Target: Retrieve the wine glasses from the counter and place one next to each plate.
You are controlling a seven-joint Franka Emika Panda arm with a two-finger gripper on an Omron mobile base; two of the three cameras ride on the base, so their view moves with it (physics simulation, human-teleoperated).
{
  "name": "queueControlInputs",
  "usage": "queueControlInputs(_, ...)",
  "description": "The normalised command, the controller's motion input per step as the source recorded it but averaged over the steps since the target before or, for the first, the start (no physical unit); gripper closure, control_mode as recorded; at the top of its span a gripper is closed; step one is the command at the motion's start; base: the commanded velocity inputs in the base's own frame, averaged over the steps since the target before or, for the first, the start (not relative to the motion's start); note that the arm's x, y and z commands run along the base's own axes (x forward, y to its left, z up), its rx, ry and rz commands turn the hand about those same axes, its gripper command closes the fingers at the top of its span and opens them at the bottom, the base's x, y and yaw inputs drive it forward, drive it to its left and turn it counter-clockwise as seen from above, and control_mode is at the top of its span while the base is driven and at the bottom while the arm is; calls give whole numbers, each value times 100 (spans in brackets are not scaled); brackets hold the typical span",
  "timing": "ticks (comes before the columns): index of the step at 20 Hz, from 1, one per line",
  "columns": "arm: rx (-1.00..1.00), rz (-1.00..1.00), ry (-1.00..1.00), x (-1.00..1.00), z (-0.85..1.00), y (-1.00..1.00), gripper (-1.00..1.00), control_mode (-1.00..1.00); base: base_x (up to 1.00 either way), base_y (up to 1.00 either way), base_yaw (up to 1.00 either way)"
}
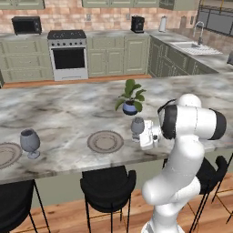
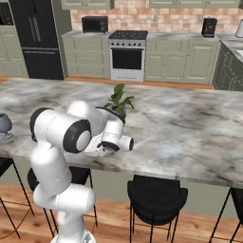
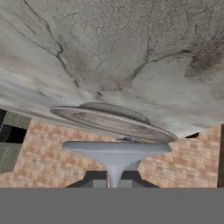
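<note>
My arm bends low over the near edge of the marble counter, my hand tucked behind my wrist in front of the potted plant. A grey goblet stands at the far left edge. Black stools sit below. Beyond are the oven, the microwave and the black fridge.
</note>
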Motion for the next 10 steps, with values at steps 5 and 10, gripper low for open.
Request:
queueControlInputs(5, 0, 0, 0, 46, -37, 0, 100, -100, 0, 0, 0)
queueControlInputs(10, 0, 0, 0, 41, -32, 0, 100, -100, 0, 0, 0)
